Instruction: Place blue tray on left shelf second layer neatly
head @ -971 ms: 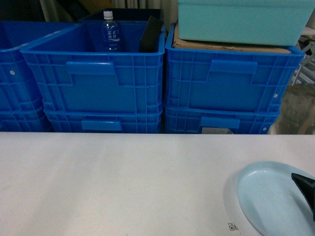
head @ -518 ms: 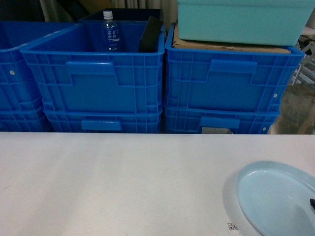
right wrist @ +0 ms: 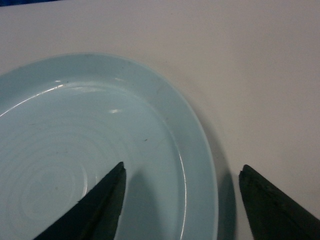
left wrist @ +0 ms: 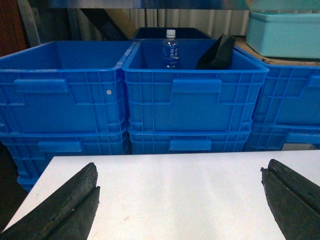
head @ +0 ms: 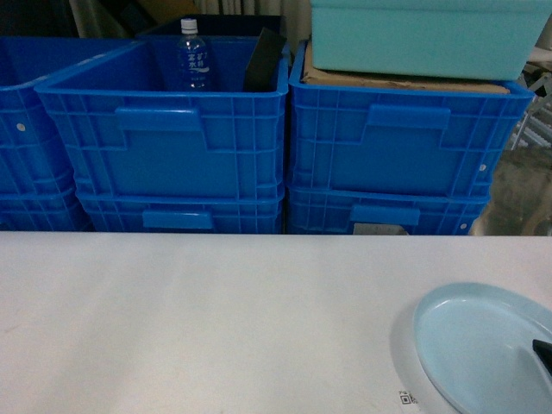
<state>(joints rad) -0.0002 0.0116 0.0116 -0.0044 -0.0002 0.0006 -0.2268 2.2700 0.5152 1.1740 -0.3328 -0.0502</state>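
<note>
Right wrist view shows the right gripper (right wrist: 182, 172) with fingers wide open, one on each side of the blue tray's (right wrist: 75, 150) rim, on the white desk (right wrist: 250, 75).

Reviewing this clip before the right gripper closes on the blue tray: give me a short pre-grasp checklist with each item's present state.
1. Right gripper open: ok, fingers spread wide.
2. Fingers straddle the rim of the blue tray: ok, one finger over the dish, the other over the white table.
3. Tray flat on the table: ok in the head view.
4. Fingers low enough to catch the rim: cannot tell.
5. Left gripper out of the way: ok, open over bare table, holding nothing.
6. Left shelf second layer free: cannot tell; only the blue crates and teal tub show.
</note>
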